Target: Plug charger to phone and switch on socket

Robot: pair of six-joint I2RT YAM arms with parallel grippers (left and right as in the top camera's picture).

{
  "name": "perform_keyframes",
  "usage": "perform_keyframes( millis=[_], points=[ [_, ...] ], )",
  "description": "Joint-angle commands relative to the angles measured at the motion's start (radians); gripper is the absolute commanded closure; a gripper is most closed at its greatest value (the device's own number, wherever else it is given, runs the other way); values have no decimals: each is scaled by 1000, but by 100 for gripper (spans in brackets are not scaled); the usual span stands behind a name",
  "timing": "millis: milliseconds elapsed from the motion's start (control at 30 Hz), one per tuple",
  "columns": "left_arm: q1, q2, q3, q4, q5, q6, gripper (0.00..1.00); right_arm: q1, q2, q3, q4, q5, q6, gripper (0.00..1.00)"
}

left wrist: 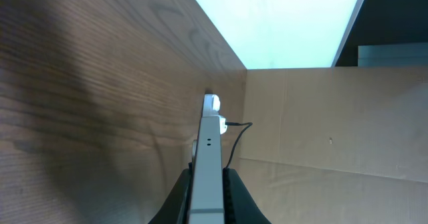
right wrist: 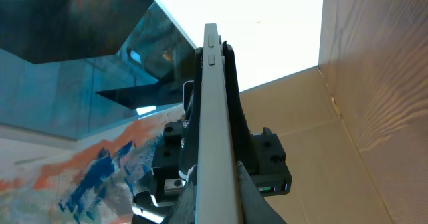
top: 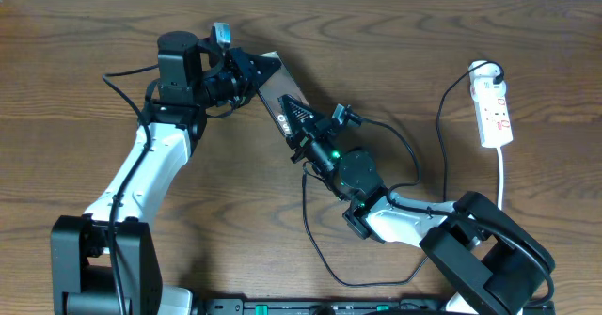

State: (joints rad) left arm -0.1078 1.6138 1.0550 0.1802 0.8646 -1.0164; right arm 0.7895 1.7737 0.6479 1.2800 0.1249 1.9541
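Observation:
The phone (top: pixel 279 97) is held flat above the table between both grippers. My left gripper (top: pixel 256 70) is shut on its upper end, and my right gripper (top: pixel 306 132) is shut on its lower end. In the left wrist view the phone's thin edge (left wrist: pixel 207 164) runs between the jaws (left wrist: pixel 207 207). The right wrist view shows the same: the edge (right wrist: pixel 215 117) between the jaws (right wrist: pixel 217 197). The white socket (top: pixel 495 108) lies at the far right and also shows in the left wrist view (left wrist: pixel 212 110). The charger cable (top: pixel 441 127) leaves the socket and loops below (top: pixel 315 244). Its tip is hidden near the right gripper.
The wooden table (top: pixel 94 136) carries both arms. The left arm's white link (top: pixel 141 174) crosses the left side. The right arm's base (top: pixel 484 254) sits at the lower right. A cardboard wall (left wrist: pixel 321 124) stands past the table edge.

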Motion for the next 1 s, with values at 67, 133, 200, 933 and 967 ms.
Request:
perform_keyframes(
  millis=[67, 133, 200, 933, 967],
  points=[
    [-20, -13, -8, 1, 16, 37, 93, 10, -4, 13, 2, -3, -3, 94],
    [-20, -13, -8, 1, 16, 37, 92, 10, -4, 13, 0, -3, -3, 89],
    [-20, -13, -8, 1, 16, 37, 92, 10, -4, 13, -1, -3, -3, 81],
    [113, -13, -8, 1, 71, 40, 92, 8, -4, 13, -29, 0, -3, 1],
    [131, -13, -8, 1, 84, 40, 92, 8, -4, 13, -34, 0, -3, 1]
  ],
)
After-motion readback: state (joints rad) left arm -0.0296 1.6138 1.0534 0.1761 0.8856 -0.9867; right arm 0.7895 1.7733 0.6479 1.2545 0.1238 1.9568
